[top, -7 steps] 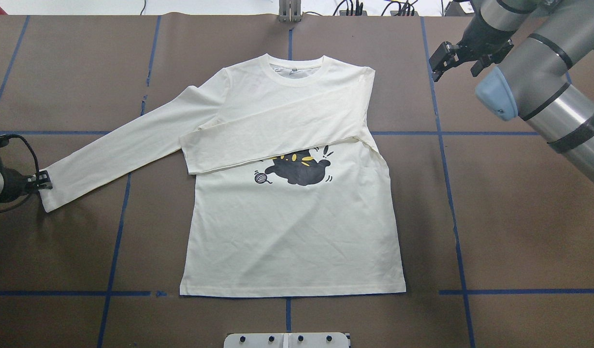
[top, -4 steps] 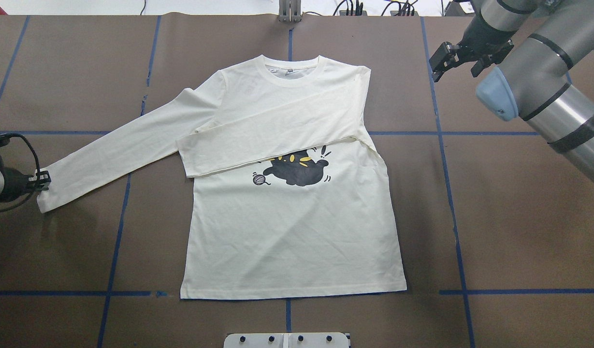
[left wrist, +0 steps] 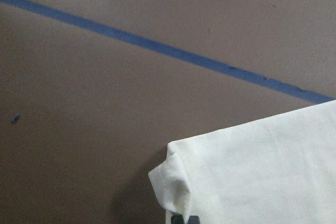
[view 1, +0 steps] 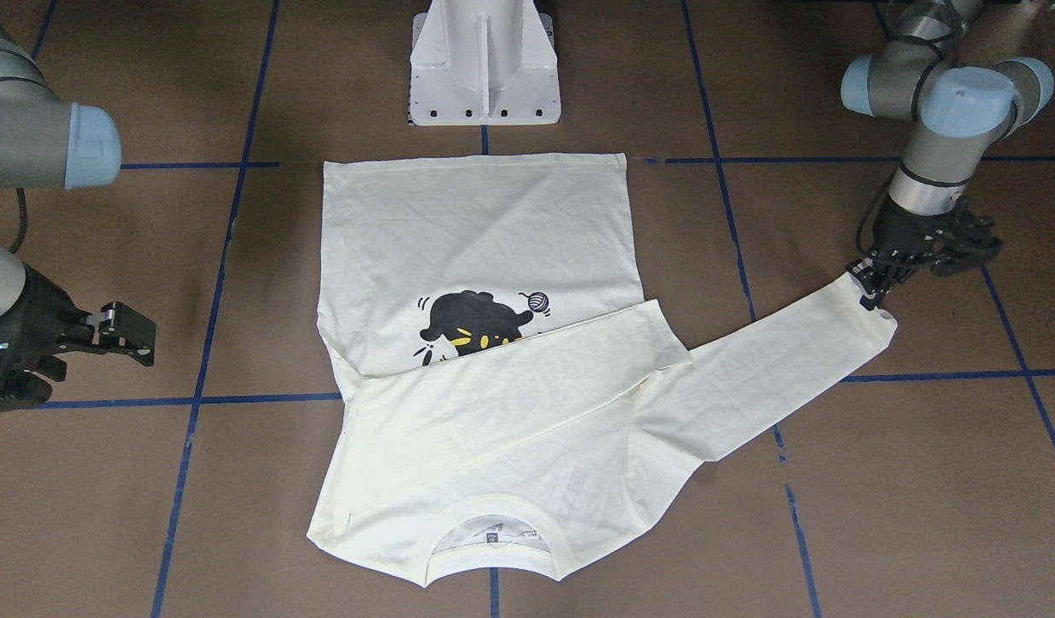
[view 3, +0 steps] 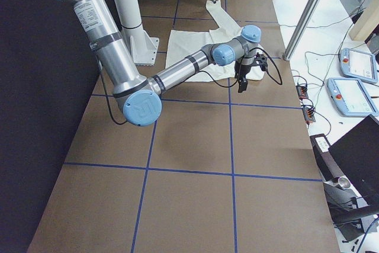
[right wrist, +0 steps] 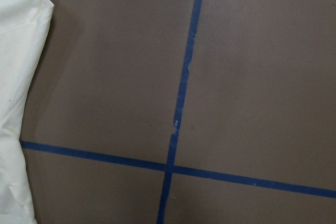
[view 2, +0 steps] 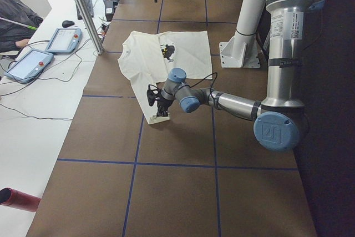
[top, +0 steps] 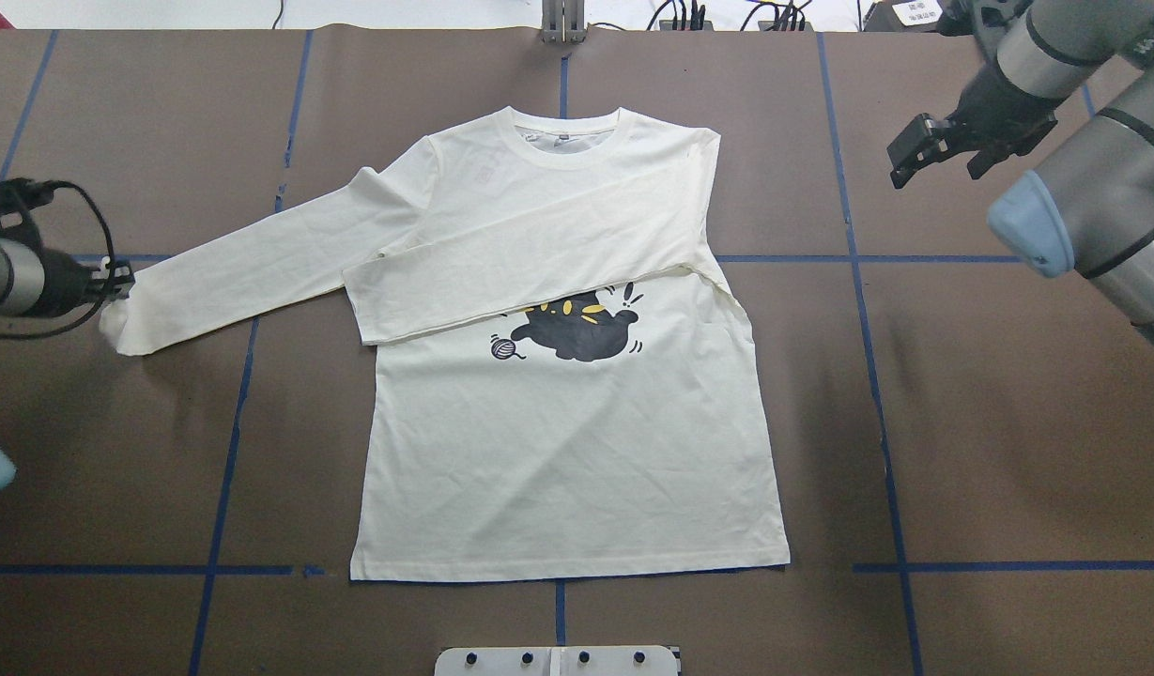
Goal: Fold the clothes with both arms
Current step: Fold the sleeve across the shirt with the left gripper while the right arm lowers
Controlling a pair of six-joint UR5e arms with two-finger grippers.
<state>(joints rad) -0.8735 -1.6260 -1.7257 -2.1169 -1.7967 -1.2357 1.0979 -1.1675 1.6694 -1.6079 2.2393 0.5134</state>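
Observation:
The cream-white shirt (top: 567, 451) lies print side up on the brown table, collar at the far side. One sleeve is folded across the chest above the black cat print (top: 581, 333). The other sleeve (top: 257, 268) stretches out toward my left arm. My left gripper (top: 116, 280) (view 1: 869, 287) is shut on that sleeve's cuff (view 1: 875, 326), which curls under in the left wrist view (left wrist: 173, 182). My right gripper (top: 915, 155) (view 1: 124, 335) hovers open and empty off the shirt's other shoulder; its wrist view shows only the shirt's edge (right wrist: 21, 77).
Blue tape lines (top: 877, 376) grid the brown table. The white pedestal (view 1: 484, 60) stands by the shirt's hem. Teach pendants (view 2: 64, 40) (view 3: 355, 96) and cables lie on the white bench beyond the far edge, with an aluminium post (view 2: 83, 9) there.
My left gripper has carried the cuff toward the far side of the table and slightly inward, swinging the sleeve up. My right gripper has drifted outward and nearer, away from the shirt.

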